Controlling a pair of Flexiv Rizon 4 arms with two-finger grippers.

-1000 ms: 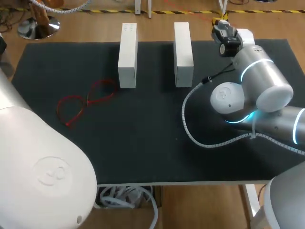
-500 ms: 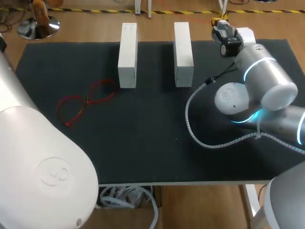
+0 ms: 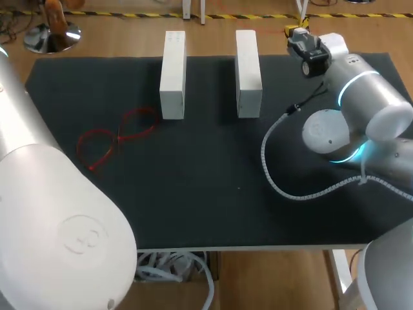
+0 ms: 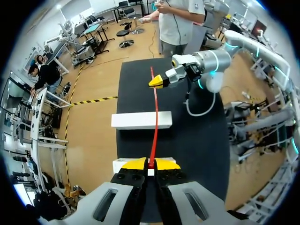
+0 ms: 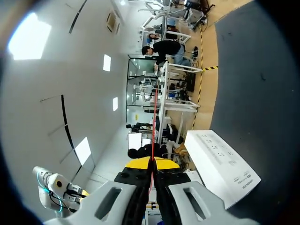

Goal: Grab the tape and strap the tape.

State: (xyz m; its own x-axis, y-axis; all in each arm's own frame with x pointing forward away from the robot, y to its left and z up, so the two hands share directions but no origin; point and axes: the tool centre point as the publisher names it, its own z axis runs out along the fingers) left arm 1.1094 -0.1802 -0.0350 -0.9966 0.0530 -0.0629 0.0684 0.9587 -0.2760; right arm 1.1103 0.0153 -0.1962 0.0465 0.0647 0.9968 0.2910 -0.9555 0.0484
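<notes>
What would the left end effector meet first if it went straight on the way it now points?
Probably the nearer white block, right at the tips of the left end effector; the farther white block lies beyond. Depth is unclear; it might pass above.

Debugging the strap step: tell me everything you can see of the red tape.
Thin red tape, taut and straight: pinched in the shut left gripper, it runs across the white blocks toward the right gripper, which also pinches a red strip in its own wrist view. The head view shows a slack red loop lying on the black table, left of the blocks; whether that is the same piece, I cannot tell.
</notes>
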